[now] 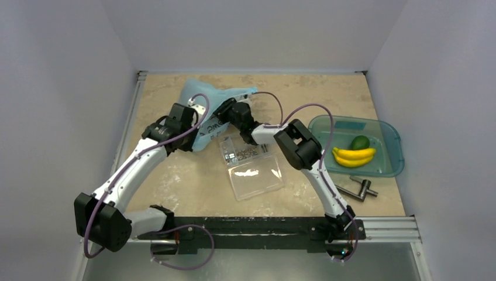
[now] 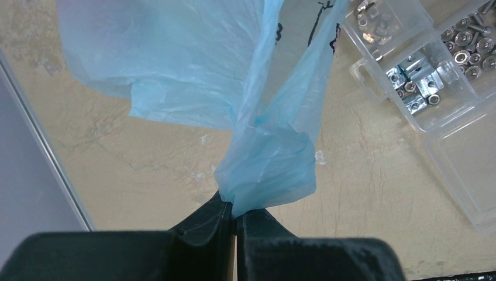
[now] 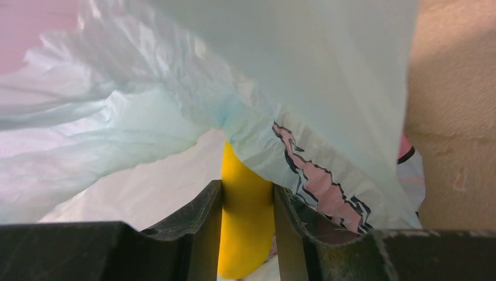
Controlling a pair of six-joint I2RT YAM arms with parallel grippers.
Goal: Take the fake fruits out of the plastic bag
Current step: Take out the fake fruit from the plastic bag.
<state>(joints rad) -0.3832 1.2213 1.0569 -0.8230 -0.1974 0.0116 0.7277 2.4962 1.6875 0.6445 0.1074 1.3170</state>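
Farthest left, the left tool (image 2: 234, 213) had its two fingers pressed together on a twisted, bunched corner of the plastic bag (image 2: 193, 64). The thin blue film rose straight out of the closed tips and fanned wide above them, off the beige tabletop (image 1: 175, 181). From the top camera, the bag sat toward the far middle of the tabletop, between the two arms, with the left tool on its left edge and the right tool entering from its right side.

Inside the bag's mouth, the right tool (image 3: 247, 199) was clamped on a yellow fake fruit (image 3: 245, 246). The fruit stood lengthwise between the two fingers, touching both. Its upper end disappeared under the pale folds of the bag, which draped just over the fingertips. A pink and black printed patch of the bag lay against the right finger.

Just nearer than the bag, a clear plastic box (image 1: 254, 175) lay flat with its lid open; the left wrist camera showed screws and nuts in its compartments. Farther right, a teal tray (image 1: 392, 167) held a bunch of yellow bananas (image 1: 352, 156) with a green fruit (image 1: 360, 142) just beyond them, well apart from both tools. A small metal T-shaped piece (image 1: 358, 189) lay on the tabletop just in front of the tray.
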